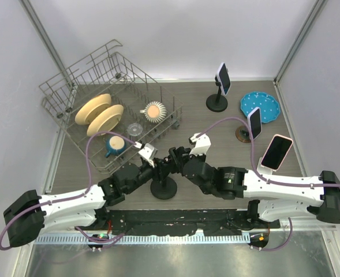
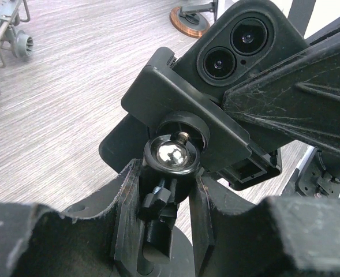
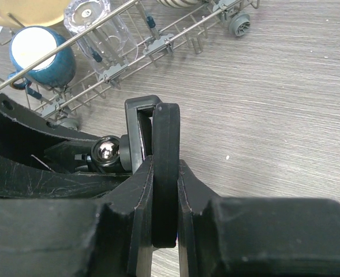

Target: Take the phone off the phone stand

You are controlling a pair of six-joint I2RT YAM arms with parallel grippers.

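Note:
A black phone (image 2: 250, 40) with two rear lenses sits in the clamp (image 2: 181, 104) of a black phone stand whose round base (image 1: 164, 189) rests at the table's near middle. My left gripper (image 2: 167, 202) is shut on the stand's neck just below the chrome ball joint (image 2: 171, 154). My right gripper (image 3: 165, 173) is shut on the phone's edge (image 3: 165, 133), one finger on each face, with the clamp (image 3: 136, 124) right behind it. In the top view both grippers (image 1: 168, 160) meet above the base.
A wire dish rack (image 1: 71, 86) with plates and a blue mug (image 1: 115, 144) stands at the back left. Three other phones on stands (image 1: 223, 78), (image 1: 254, 123), (image 1: 276, 152) and a blue plate (image 1: 261, 107) are at the right.

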